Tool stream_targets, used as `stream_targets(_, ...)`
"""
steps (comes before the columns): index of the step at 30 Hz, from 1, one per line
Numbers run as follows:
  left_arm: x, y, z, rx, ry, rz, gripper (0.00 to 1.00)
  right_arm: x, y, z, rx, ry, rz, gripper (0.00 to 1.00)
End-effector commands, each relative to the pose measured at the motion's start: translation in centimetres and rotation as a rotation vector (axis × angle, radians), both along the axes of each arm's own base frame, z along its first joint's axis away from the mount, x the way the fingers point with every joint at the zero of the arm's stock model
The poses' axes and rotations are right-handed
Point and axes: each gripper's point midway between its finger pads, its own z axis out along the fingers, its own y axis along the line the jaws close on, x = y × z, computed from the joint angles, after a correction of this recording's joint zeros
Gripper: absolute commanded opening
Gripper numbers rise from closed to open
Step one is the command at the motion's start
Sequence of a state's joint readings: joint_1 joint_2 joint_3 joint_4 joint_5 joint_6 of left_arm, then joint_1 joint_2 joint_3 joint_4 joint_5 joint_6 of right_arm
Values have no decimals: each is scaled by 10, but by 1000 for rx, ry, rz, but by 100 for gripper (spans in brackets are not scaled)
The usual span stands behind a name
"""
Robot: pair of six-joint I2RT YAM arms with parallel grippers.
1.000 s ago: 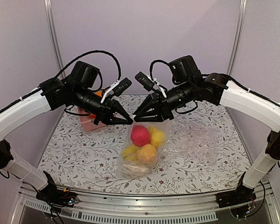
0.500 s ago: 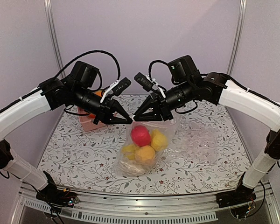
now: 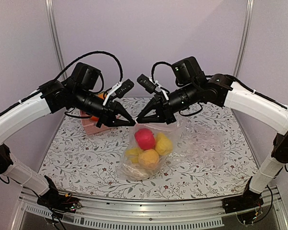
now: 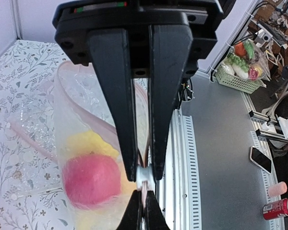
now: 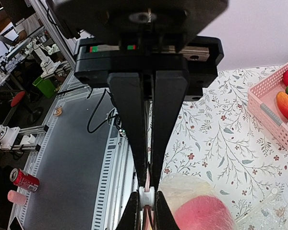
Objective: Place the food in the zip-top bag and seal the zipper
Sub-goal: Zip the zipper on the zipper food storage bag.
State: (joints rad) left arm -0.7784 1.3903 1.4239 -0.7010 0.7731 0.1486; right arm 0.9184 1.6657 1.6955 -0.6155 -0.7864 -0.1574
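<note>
The bag (image 3: 149, 151) sits at the centre of the top view, its lower end on the table (image 3: 77, 163). The food (image 3: 144, 138) is bunched inside it (a red ball, yellow and orange pieces, something whitish lowest). The left gripper (image 3: 132, 123) and right gripper (image 3: 138, 120) meet almost tip to tip just above the bag's upper left corner. Each is closed to a sliver, and each wrist view shows a pale bit of the zipper (image 4: 98, 127) clamped between its fingers.

The film looks thin, limp and slick, so it would likely slide out of a pinch and fold under the toys' weight. The toys themselves are probably light, but they roll and pull the bag down. The zipper is the stiffest part and the best place to hold: pinch squarely across the strip and press along it.

The basket (image 5: 273, 108), at the upper right of the right wrist view, holds a few more pieces.
</note>
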Motion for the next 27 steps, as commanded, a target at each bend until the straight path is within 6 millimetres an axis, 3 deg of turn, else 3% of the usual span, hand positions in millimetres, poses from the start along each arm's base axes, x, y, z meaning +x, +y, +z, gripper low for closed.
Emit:
stream_targets(1,26,10,12,-16,-101,104,0,-10,1,-11,-50,19,15,0)
stream_targets(27,51,34,22,-15,-168,230,0,-5,-9,-17,-91,-42,-34,0)
